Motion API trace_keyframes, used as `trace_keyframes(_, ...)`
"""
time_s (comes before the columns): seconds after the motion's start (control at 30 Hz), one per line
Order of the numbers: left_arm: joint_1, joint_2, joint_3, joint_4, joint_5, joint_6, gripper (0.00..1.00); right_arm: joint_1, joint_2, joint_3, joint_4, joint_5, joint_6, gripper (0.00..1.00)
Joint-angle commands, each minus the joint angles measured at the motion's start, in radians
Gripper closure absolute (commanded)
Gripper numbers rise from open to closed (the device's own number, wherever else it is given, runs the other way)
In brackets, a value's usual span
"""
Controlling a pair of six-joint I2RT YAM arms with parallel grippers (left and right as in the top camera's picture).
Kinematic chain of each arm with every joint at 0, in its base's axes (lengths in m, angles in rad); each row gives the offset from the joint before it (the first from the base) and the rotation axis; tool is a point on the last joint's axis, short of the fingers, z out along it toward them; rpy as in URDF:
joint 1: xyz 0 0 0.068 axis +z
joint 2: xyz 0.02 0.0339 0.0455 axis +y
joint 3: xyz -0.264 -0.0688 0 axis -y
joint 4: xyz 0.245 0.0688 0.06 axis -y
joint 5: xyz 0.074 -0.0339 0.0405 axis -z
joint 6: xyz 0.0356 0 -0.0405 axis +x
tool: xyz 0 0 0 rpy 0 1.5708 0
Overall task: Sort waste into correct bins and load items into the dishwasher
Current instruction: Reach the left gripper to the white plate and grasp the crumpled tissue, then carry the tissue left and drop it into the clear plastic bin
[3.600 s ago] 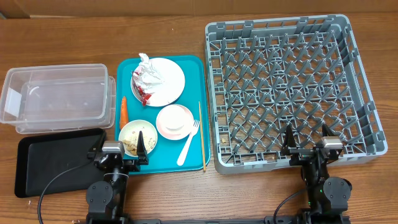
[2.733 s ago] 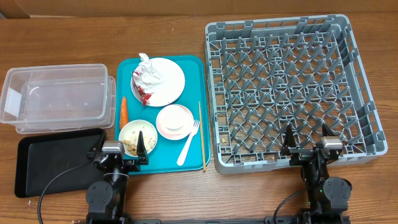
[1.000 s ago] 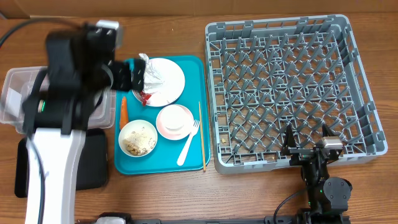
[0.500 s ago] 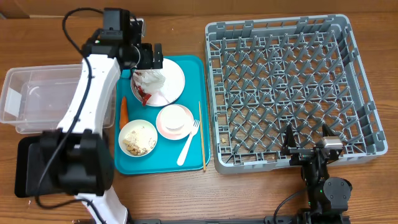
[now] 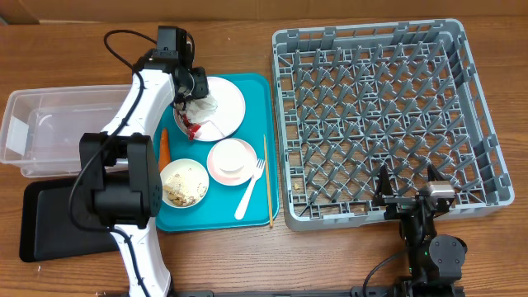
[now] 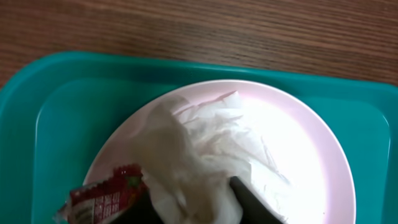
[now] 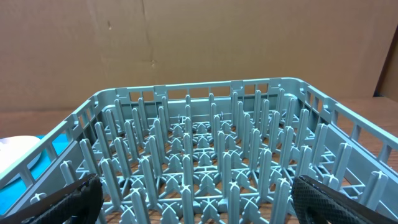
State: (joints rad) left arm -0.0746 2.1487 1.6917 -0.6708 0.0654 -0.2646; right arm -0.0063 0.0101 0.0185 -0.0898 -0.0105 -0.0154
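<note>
plate (image 5: pixel 229 106), far end of teal tray (image 5: pixel 261 92): crumpled paper (image 6: pixel 193 146), wrapper (image 6: pixel 102 193) | bowl (image 5: pixel 196 169), tray's near-left corner: food scraps (image 5: pixel 176 190) | left pincer (image 6: pixel 194 200) pinches that paper | right pincer (image 7: pixel 198 199) spread, right of tray

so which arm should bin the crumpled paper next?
Left. The left tool grips the crumpled paper on the plate, clear tub close beside that arm. The right tool sits open at the dish rack's near edge, far off.
</note>
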Motion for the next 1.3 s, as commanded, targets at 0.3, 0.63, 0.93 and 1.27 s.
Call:
trace_keyframes(0.3,-0.001,-0.241,0.06,-0.071,-0.008,-0.005,0.96,-0.003,-0.007,-0.011,0.005,0.009,-0.004,0.0)
trace_keyframes(0.63,0.189,-0.378,0.06,-0.256,-0.055,-0.028,0.96,-0.003,-0.007,-0.011,0.005,0.01,-0.004,0.0)
trace_keyframes(0.93,0.485,-0.369,0.037,-0.328,-0.104,-0.027,0.96,-0.003,-0.007,-0.011,0.005,0.009,-0.004,0.0)
trace_keyframes(1.27,0.678,-0.208,-0.014,-0.212,-0.129,-0.027,0.96,-0.003,-0.007,-0.011,0.005,0.009,-0.004,0.0)
